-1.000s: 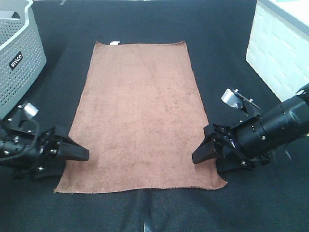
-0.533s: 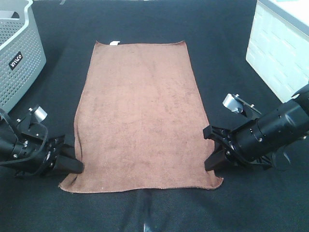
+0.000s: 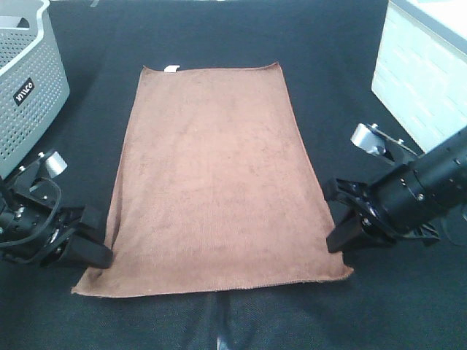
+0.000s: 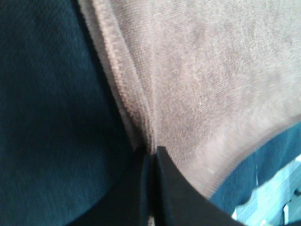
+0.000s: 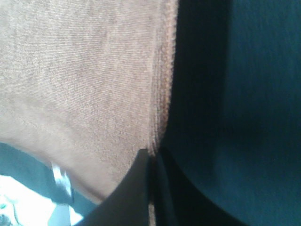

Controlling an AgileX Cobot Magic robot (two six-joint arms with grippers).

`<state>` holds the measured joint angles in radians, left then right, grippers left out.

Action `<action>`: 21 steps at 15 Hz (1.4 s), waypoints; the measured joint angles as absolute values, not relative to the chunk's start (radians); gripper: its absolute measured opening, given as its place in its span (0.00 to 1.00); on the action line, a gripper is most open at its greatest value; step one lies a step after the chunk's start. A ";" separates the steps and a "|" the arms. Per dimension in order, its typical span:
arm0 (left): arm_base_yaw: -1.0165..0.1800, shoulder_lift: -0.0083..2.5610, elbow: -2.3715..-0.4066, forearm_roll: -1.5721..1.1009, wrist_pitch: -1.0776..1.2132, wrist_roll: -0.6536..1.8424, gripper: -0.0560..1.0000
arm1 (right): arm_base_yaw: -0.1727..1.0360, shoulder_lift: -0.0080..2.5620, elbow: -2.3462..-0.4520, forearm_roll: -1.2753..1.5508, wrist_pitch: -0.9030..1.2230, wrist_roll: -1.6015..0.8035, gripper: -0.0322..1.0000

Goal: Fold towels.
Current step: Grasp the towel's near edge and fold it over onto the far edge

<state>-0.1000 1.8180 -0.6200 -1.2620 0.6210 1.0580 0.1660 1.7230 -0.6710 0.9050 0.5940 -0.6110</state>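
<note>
The brown towel [image 3: 213,171] lies flat on the black table, long side running away from me, with its small white tag [image 3: 171,69] on the far short edge. My left gripper [image 3: 102,255] is shut on the towel's left long edge near the front corner; the left wrist view shows its jaws pinching the hem [image 4: 150,153]. My right gripper [image 3: 337,237] is shut on the right long edge near the front corner; the right wrist view shows the hem [image 5: 151,153] between its jaws.
A grey perforated basket [image 3: 25,80] stands at the far left. A white box [image 3: 423,73] stands at the far right. The table is covered in black cloth [image 3: 336,44].
Both grippers have closed on the towel's front side edges and pulled outward. The front edge is now wider and stretched, and the towel has shifted slightly toward me.
</note>
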 joint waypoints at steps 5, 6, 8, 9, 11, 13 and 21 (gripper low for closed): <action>-0.103 1.738 -0.492 -1.226 0.616 1.022 0.05 | 0.166 1.651 -0.539 0.906 0.593 -0.609 0.03; -0.103 1.716 -0.444 -1.226 0.616 1.022 0.05 | 0.166 1.628 -0.492 0.908 0.594 -0.609 0.03; -0.103 1.697 -0.424 -1.228 0.616 1.022 0.05 | 0.166 1.616 -0.471 0.909 0.595 -0.610 0.03; -0.103 1.694 -0.424 -1.241 0.603 1.022 0.05 | 0.166 1.613 -0.476 0.909 0.593 -0.614 0.03; -0.103 1.694 -0.450 -1.283 0.579 1.026 0.05 | 0.166 1.612 -0.525 0.908 0.593 -0.621 0.03; -0.103 1.694 -0.522 -1.300 0.567 1.023 0.05 | 0.166 1.612 -0.617 0.908 0.594 -0.621 0.03; -0.103 1.789 -0.990 -1.273 0.473 0.914 0.05 | 0.166 1.852 -1.211 0.745 0.653 -0.482 0.03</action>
<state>-0.1030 1.7890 -0.9900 -1.2730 0.4730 0.9140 0.1660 1.8520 -1.2110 0.7450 0.6530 -0.4820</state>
